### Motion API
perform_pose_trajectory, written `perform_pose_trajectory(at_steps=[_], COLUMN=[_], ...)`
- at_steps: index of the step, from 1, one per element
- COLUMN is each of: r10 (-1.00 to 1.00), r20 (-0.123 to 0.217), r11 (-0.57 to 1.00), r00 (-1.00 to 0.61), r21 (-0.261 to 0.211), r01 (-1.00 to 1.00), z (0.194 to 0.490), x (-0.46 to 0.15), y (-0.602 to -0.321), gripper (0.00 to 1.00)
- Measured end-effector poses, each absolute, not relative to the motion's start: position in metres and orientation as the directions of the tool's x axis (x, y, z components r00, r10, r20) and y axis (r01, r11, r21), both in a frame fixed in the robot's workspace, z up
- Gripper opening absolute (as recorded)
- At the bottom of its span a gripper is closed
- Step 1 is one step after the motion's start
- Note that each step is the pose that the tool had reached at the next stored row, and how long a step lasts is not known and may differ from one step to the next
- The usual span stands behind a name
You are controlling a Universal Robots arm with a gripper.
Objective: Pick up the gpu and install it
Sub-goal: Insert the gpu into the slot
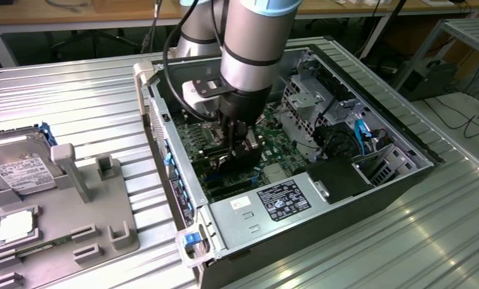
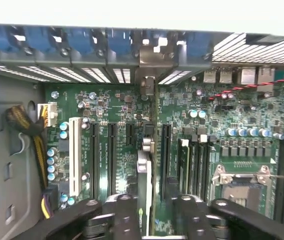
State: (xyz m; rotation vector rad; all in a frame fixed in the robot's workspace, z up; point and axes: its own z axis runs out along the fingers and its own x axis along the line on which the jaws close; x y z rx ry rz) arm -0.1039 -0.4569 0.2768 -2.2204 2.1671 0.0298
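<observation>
One gpu (image 2: 143, 192) stands on edge between your claw's (image 2: 150, 210) two black fingers (image 2: 113, 212), seen edge-on in the wrist view as a thin green-and-silver strip. Its long axis runs along the motherboard's (image 2: 127, 165) expansion slots, and its silver bracket end (image 2: 146, 85) points toward the computer case's (image 1: 416, 174) rear wall, where the row of slot covers sits. The claw stands partly closed, the fingers apart with a gap beside the card, so you have hold of nothing.

Relative to the motherboard, the card stands over the slot area, with black slots (image 2: 111, 155) lying parallel on either side of it and one white slot (image 2: 74, 155) further off; whether the card's lower edge touches a slot you cannot tell. One empty processor socket (image 2: 241, 182) sits on the board beyond the slots.

In the exterior view your one arm (image 1: 251, 48) reaches straight down into the open case, the claw (image 1: 237, 152) deep inside over the board. One power supply (image 1: 275, 201) with a black label lies along the case's near edge. Outside the case, toward the exterior view's left, one grey holder tray (image 1: 71, 229) rests on the metal table (image 1: 432, 241), carrying one hard drive (image 1: 18, 165) and one square processor chip (image 1: 16, 226).
</observation>
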Motion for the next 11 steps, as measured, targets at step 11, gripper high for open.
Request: perform_pose_trajectory(at_steps=[11], r10=[-0.999], r20=[-0.041], r11=[-0.024], r00=[0.025], r21=[-0.016], r01=[-1.0], z=[0.282], x=[-0.1039], y=[-0.4569], gripper=[0.14])
